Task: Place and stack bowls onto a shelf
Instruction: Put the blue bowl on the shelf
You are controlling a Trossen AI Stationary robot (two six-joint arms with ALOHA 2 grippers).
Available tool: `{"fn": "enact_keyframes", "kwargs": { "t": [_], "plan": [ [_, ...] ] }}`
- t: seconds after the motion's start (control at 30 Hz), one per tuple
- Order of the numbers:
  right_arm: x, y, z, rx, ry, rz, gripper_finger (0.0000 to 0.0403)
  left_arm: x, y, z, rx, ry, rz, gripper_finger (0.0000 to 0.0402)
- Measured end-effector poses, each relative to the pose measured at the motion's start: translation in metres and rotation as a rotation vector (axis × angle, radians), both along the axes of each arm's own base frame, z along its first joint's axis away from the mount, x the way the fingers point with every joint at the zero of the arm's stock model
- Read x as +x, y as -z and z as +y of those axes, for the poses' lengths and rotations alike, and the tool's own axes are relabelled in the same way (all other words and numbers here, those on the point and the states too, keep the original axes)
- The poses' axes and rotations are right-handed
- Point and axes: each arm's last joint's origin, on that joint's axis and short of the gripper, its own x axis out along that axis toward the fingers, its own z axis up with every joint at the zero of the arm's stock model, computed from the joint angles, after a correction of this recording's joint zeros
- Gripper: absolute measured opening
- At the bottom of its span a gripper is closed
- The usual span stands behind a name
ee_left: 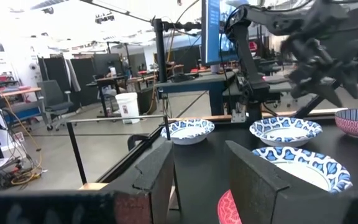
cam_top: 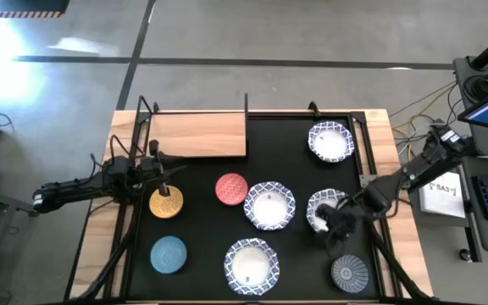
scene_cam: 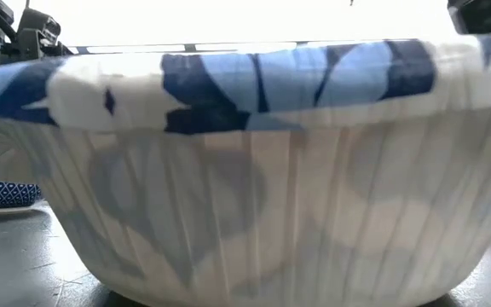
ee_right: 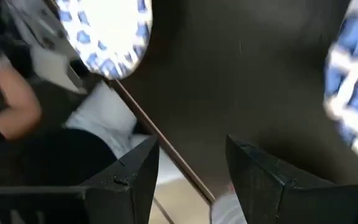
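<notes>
Right hand hovers open, empty, over a white bowl; left hand open beside the shelf.

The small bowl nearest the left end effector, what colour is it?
Yellow, with a faint pattern inside. The high view shows it best, just beside the left end effector.

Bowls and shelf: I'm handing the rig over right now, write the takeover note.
Left gripper: open, empty, over the yellow bowl just in front of the shelf.
Right gripper: open, holding nothing, beside the white bowl at mid-right of the black mat.
Shelf: bare, no bowl on it.
Still on the mat: red bowl, blue bowl, grey bowl, and white bowls at far right, centre and front.
Done: nothing placed yet.
Left: move every bowl onto the shelf and stack them.
</notes>
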Motion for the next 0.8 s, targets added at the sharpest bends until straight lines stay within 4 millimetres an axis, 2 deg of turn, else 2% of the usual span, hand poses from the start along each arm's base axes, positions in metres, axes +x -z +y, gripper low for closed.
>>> {"fn": "enact_keyframes", "kwargs": {
  "t": [0.23, 0.53, 0.8],
  "plan": [
    [-0.013, 0.009, 0.021, -0.123, -0.046, 0.218, 0.0173, 0.000, 0.000, 0.000, -0.036, 0.005, -0.009, 0.0126],
    [-0.020, 0.010, 0.035, -0.141, -0.100, 0.245, 0.0173, 0.000, 0.000, 0.000, -0.102, 0.014, -0.025, 0.0126],
    [-0.036, 0.014, 0.040, -0.127, -0.158, 0.379, 0.0173, 0.000, 0.000, 0.000, -0.109, 0.014, -0.026, 0.0126]
  ]
}}
